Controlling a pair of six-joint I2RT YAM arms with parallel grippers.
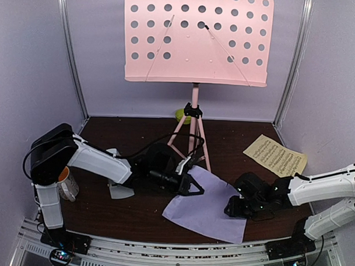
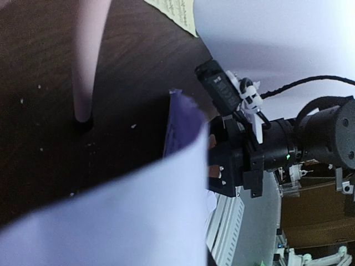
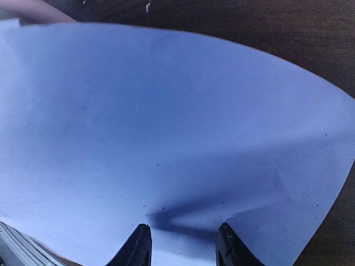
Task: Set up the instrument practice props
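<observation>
The pink music stand (image 1: pixel 197 38) stands at the back, its tripod legs (image 1: pixel 192 136) on the table. The lavender cloth (image 1: pixel 208 209) lies front centre, its left edge lifted. My left gripper (image 1: pixel 194 187) is at that edge and looks shut on it. In the left wrist view the curled cloth (image 2: pixel 127 216) hides the fingers. My right gripper (image 1: pixel 238 205) is open at the cloth's right edge, with both fingertips (image 3: pixel 142 233) just above the cloth (image 3: pixel 166 111). The pale-yellow page (image 1: pixel 275 155) lies flat at the back right. A pale grey piece (image 1: pixel 120 191), maybe the metronome, shows beside my left arm.
A white mug with an orange inside (image 1: pixel 67 183) sits behind my left arm at the left. A lime-green bowl (image 1: pixel 180 114) sits behind the stand's legs. One pink leg (image 2: pixel 89 55) stands close to my left gripper. White walls enclose the table on three sides.
</observation>
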